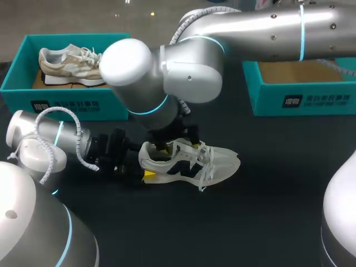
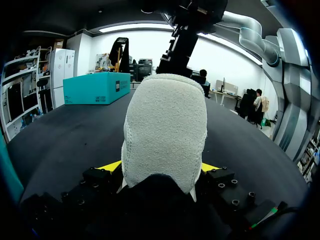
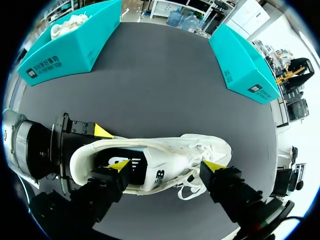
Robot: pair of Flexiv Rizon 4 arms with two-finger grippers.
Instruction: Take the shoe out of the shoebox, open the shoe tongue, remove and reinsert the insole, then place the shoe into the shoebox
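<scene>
You have two shoes, two tools and two teal boxes: the left box [image 1: 22,83] holds the beige shoe [image 1: 69,64], and the right box [image 1: 311,100] sits opposite. Your left tool [image 2: 161,166] pinches the white shoe [image 1: 192,164] at the heel. Your right tool [image 3: 166,166] stands wide, one tip in the opening and one by the laces. The shoe lies across the desk [image 1: 250,222], toe to your right.
</scene>
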